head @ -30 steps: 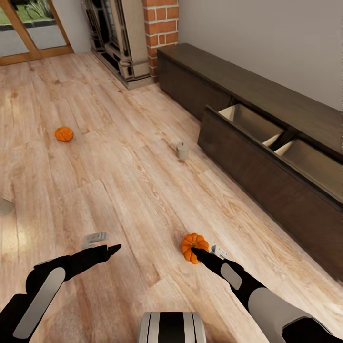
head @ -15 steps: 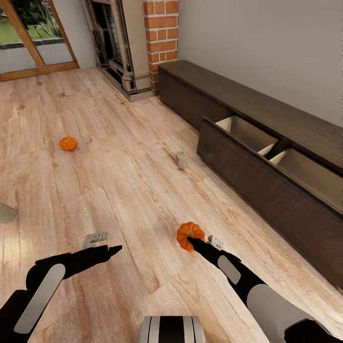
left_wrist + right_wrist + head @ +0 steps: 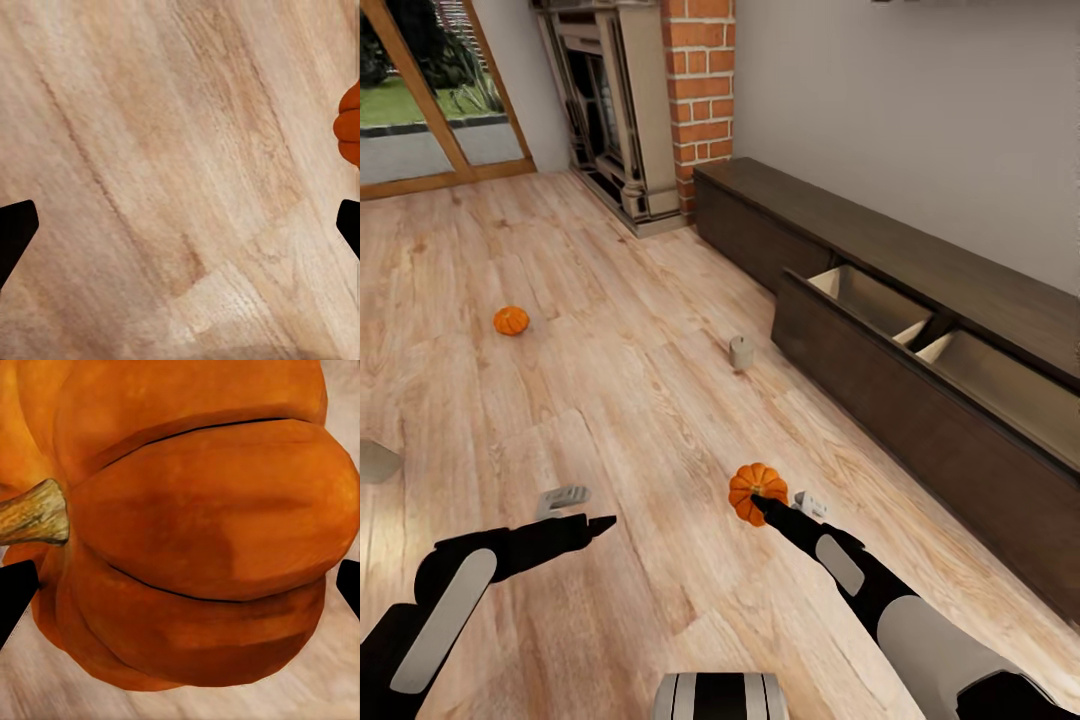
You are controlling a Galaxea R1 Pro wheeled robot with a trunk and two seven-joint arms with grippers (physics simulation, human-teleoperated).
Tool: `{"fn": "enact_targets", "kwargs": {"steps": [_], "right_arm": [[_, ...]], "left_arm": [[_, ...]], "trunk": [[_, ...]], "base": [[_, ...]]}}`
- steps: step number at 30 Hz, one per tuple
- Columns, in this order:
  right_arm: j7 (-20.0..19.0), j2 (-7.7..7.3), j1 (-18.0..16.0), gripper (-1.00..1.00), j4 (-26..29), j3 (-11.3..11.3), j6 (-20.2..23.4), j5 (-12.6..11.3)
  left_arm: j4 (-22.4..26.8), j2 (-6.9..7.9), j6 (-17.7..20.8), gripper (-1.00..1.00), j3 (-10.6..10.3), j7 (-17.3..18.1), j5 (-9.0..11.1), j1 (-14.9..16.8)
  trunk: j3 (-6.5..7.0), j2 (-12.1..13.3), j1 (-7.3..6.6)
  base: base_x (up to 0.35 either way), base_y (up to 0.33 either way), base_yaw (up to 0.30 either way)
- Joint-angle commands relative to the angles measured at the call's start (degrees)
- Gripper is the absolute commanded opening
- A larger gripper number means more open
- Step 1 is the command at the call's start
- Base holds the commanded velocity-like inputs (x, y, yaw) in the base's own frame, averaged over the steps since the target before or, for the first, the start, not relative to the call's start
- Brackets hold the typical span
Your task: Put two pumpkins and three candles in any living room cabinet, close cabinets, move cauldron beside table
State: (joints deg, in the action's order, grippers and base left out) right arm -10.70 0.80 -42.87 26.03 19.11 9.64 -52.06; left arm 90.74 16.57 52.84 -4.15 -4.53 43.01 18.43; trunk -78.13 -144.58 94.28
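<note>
Pumpkins first, left to right. Far pumpkin (image 3: 511,320) sits on the open floor (image 3: 610,400), well ahead of the left gripper (image 3: 572,508). That gripper hovers over bare planks, fingers wide apart with nothing between them in the left wrist view. A candle (image 3: 740,352) stands upright mid-floor, near the cabinet (image 3: 920,400). Near pumpkin (image 3: 757,490) is at the tip of the right gripper (image 3: 780,508); in the right wrist view it sits between the two finger tips, stem (image 3: 34,514) on top, toward one finger (image 3: 15,592), so it sits upright. Can't tell if the fingers actually clamp it or if it's off the floor; they sit wide, at the pumpkin's edges.

Key relation: the open drawer (image 3: 880,305) is ahead and to the right of that pumpkin, well apart, pale divided insides showing. Right arm is clearly the nearer one, to both pumpkin and drawer. My guess: carry goes forward-right with that arm, and the base likely has to close in first.
</note>
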Motion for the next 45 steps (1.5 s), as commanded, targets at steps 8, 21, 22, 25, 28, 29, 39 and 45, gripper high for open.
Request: {"fn": "enact_targets", "kwargs": {"steps": [8,21,22,25,28,29,39,45], "right_arm": [[-0.1,-0.14,0.0,-1.0,-0.01,0.15,0.11,-0.33],[-0.11,-0.11,-0.02,-1.0,0.04,0.23,0.19,-0.33],[-0.11,-0.09,-0.02,-1.0,0.04,0.23,0.19,-0.33],[-0.11,-0.05,-0.02,-1.0,0.06,0.23,0.2,-0.33],[-0.11,-0.03,-0.02,-1.0,0.26,0.28,0.19,-0.33],[-0.11,-0.05,0.01,-1.0,0.61,0.29,0.19,-0.33],[-0.02,0.05,0.15,-1.0,1.78,0.36,0.2,-0.24],[-0.02,0.07,0.15,-1.0,1.82,0.4,0.2,-0.24]], "left_arm": [[0.05,0.04,0.96,1.0,0.02,-0.56,0.49,0.11],[0.05,0.19,1.32,1.0,0.0,-1.13,0.16,0.11],[0.05,0.25,1.33,1.0,0.02,-1.14,0.14,0.11],[0.05,0.42,1.42,1.0,0.07,-1.16,0.09,0.12],[0.05,0.49,1.45,1.0,0.1,-1.17,0.07,0.12],[0.05,0.49,1.44,1.0,0.1,-1.18,0.06,0.12],[0.05,0.55,1.51,1.0,0.11,-1.18,0.13,0.12],[0.0,0.61,1.56,1.0,0.11,-1.18,0.2,0.12]], "trunk": [[1.74,0.09,-0.21],[4.62,0.27,-0.55],[4.84,0.28,-0.57],[5.59,0.32,-0.65],[6.45,0.36,-0.73],[6.75,0.38,-0.75],[9.85,0.51,-1.01],[11.73,0.59,-1.17]], "base": [[-0.134,0.0,0.0],[-0.29,0.0,0.0],[-0.145,0.0,0.0],[-0.075,0.0,0.0],[-0.031,0.0,0.0],[-0.016,0.0,0.0],[-0.004,0.0,0.0],[0.0,0.0,0.0]]}}
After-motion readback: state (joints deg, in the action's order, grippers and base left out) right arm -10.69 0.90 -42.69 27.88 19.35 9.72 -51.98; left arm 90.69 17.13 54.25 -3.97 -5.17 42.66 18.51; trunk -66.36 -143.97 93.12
